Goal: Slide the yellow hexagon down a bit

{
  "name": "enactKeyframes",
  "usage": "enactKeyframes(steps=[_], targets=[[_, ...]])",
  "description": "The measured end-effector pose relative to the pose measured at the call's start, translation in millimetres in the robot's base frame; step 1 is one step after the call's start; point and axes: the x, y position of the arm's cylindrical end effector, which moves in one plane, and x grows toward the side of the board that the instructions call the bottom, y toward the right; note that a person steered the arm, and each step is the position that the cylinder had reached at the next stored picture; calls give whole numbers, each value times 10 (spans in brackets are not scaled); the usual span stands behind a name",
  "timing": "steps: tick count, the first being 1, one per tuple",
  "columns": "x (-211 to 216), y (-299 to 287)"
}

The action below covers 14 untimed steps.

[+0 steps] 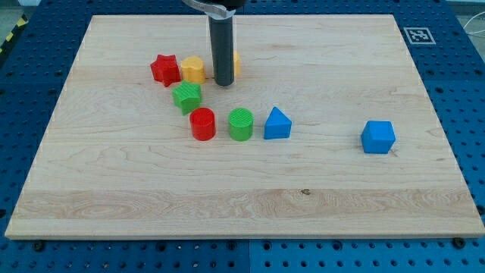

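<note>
A yellow heart (pixel 193 70) sits in the upper left part of the wooden board (pixel 114 174), just right of a red star (pixel 164 69). My tip (pixel 224 82) rests on the board close to the right of the yellow heart, a small gap apart. A second yellow block (pixel 236 64) is mostly hidden behind the rod; its shape cannot be made out. A green star (pixel 186 97) lies just below the yellow heart.
A red cylinder (pixel 202 123), a green cylinder (pixel 241 123) and a blue triangular block (pixel 276 123) stand in a row below my tip. A blue cube (pixel 377 137) sits alone at the view's right. A marker tag (pixel 417 35) is at the board's top right corner.
</note>
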Motion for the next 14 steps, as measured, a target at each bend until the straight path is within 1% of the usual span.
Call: enactKeyframes(steps=[1, 2, 3, 4, 5, 6, 7, 8, 9, 10, 11, 12, 13, 14], targets=[[111, 199], [320, 593], [132, 970], [-275, 1414], [-503, 1462], [-409, 1281], [-5, 1281], [43, 1286], [-78, 1113], [-407, 886], [-571, 711], [-571, 496], [-604, 440], [-802, 188]])
